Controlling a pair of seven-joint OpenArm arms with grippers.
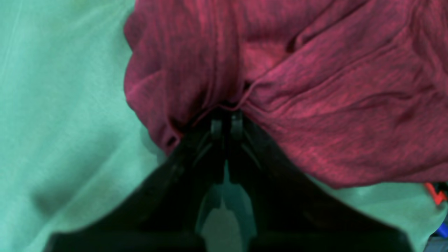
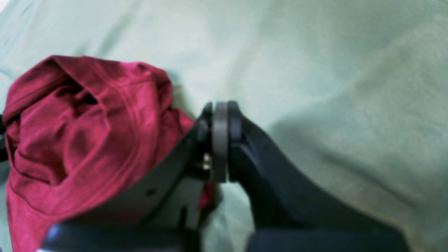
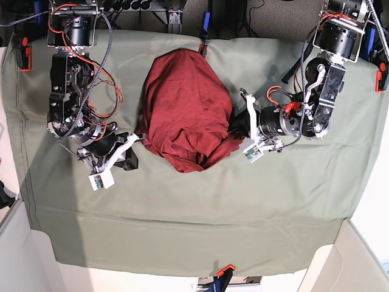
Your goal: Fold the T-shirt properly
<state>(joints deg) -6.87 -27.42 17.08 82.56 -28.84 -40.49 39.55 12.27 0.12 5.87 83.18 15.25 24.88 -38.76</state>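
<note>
We start with our left gripper (image 1: 226, 120). Its two black fingers are pressed together, and a thin edge of the T-shirt (image 1: 315, 105) is pinched between the tips. In the base view this gripper (image 3: 234, 126) sits at the right side of the shirt, with its tips tucked into the red cloth.

Our right gripper (image 2: 220, 115) is squeezed together too. In its own camera we see the two fingers closed flat on each other with nothing between the tips. The shirt (image 2: 77, 140) lies just to the left of it, bunched and wrinkled, and a bit of red cloth shows under the fingers. In the base view this gripper (image 3: 138, 137) is at the left side of the shirt, right by its edge. We cannot tell if it touches the cloth there.

The T-shirt (image 3: 185, 106) is a dark red heap in the middle of the table, a bit toward the far side. It is crumpled, not flat. It rests on the green cloth (image 3: 200, 219) that covers the whole table.
</note>
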